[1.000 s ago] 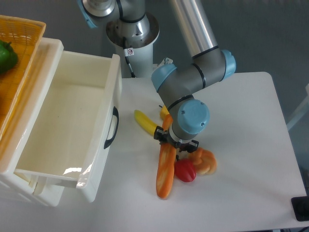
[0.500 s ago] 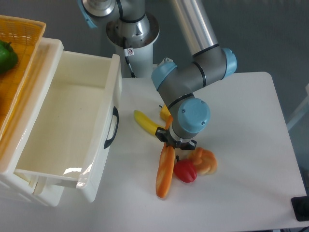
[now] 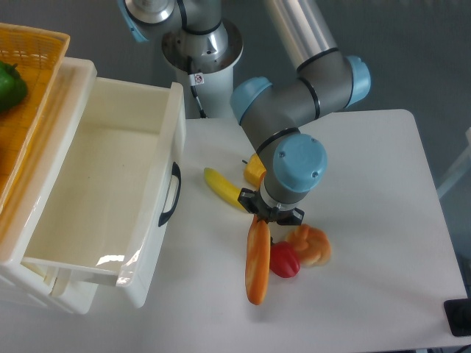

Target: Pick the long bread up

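The long bread [image 3: 258,263] is an orange-tan baguette with paler streaks, hanging steeply tilted with its upper end just past my gripper [image 3: 268,218] and its lower end near the table front. My gripper is shut on the bread's upper half. The fingers themselves are mostly hidden under the blue wrist joint [image 3: 298,166].
A red pepper [image 3: 284,259] and a knotted golden roll [image 3: 312,245] lie just right of the bread. A yellow banana [image 3: 224,187] lies to the left. A large white bin [image 3: 103,191] stands at the left, beside a wicker basket [image 3: 29,81] with a green pepper [image 3: 10,84].
The gripper has shifted slightly right and up with the bread. The bread's lower end swung right and came closer to vertical, now beside the red pepper.
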Tool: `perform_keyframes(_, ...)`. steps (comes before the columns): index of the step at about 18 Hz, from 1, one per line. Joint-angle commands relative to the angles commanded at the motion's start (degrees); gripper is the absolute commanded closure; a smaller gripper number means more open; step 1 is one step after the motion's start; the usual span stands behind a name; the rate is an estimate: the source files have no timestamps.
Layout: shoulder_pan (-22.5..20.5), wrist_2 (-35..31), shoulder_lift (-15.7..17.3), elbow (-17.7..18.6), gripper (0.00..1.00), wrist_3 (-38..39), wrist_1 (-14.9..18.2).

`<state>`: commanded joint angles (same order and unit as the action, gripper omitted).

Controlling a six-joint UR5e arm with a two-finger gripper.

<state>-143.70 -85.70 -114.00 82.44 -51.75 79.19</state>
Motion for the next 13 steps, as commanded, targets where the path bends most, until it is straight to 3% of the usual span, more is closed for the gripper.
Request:
perform_keyframes(6, -1.1, 4.3, 3.8, -1.5, 1.0, -6.3, 0.2)
perform_keyframes(13, -1.1, 4.5, 4.6, -1.1, 1.0, -8.1, 0.6)
